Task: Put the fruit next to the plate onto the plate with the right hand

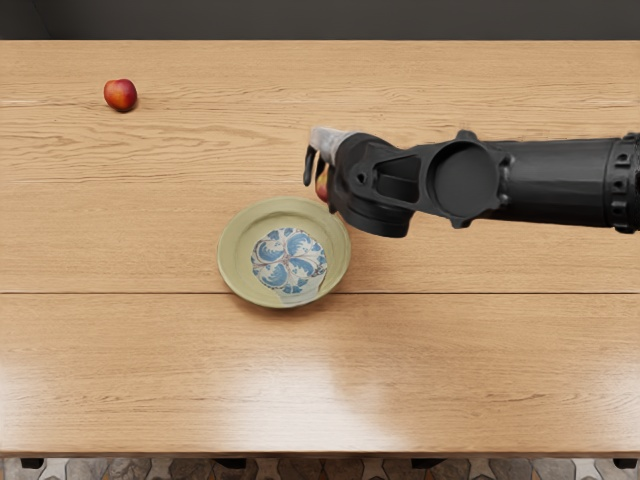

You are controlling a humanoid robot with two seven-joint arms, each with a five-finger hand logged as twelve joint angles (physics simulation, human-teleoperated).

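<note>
The red fruit (pixel 321 188) is enclosed by the curled fingers (pixel 309 165) of the right hand (pixel 328 160), just beside the far rim of the patterned plate (pixel 232 250). Nothing is yet laid on the plate, so the transfer and release are judged outstanding.

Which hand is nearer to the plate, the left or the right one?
Right. The right hand is just beyond the plate at its far right rim, at the fruit there. The left hand is not in view.
</note>
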